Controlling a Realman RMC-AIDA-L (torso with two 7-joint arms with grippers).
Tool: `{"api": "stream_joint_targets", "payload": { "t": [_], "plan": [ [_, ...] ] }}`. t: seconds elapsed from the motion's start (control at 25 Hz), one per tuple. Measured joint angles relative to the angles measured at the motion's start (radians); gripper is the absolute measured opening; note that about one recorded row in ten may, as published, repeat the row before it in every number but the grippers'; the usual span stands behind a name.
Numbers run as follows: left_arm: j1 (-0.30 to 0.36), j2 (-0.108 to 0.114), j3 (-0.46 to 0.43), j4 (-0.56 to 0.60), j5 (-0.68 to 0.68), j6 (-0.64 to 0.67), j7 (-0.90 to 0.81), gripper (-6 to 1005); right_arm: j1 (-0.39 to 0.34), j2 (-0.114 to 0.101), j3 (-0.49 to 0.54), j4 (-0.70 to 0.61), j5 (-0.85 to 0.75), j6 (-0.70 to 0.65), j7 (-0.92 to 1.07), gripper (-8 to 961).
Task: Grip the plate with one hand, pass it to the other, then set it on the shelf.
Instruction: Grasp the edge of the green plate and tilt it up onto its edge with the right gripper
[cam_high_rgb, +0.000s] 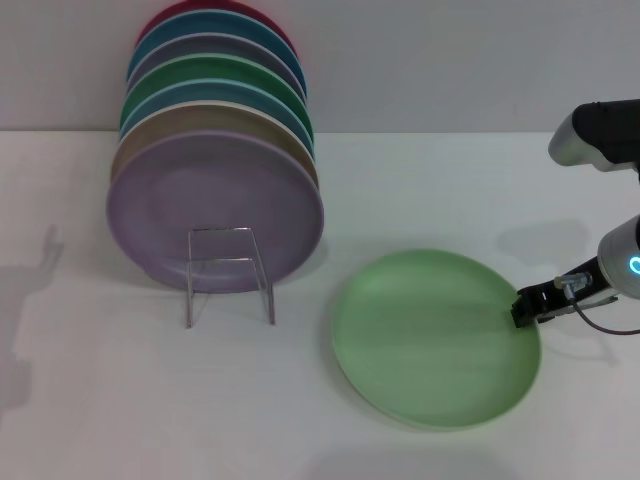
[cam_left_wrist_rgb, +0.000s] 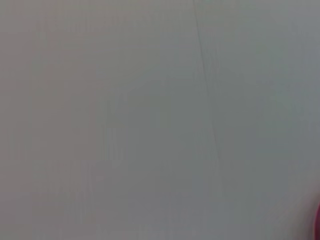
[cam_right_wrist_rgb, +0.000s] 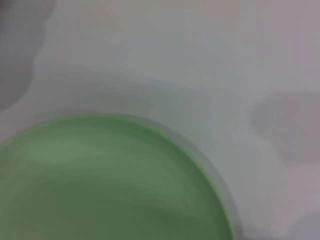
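Pale mint-green, the plate (cam_high_rgb: 435, 338) lies flat on the white table (cam_high_rgb: 120, 400), bare table on its near and left sides, and the right gripper (cam_high_rgb: 525, 305) sits at its right rim, though whether its jaws are closed on that rim I cannot tell. Well to the left, the wire shelf (cam_high_rgb: 228, 272) holds a row of upright plates, a lilac plate (cam_high_rgb: 215, 205) foremost. The right wrist view shows only the plate's (cam_right_wrist_rgb: 110, 185) curved edge on bare table; the left wrist view shows a blank surface.

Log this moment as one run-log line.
stage: reaching | right gripper: at right edge of green plate | plate: flat on table | rack: holds other plates | left arm: unseen
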Motion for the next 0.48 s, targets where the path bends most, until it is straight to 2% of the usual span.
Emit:
{"api": "stream_joint_targets", "payload": {
  "t": [0.48],
  "plan": [
    [0.001, -0.002, 0.001, 0.000, 0.000, 0.004, 0.000, 809, -0.007, 0.001, -0.039, -0.003, -0.002, -0.034, 0.004, 216]
  ]
}}
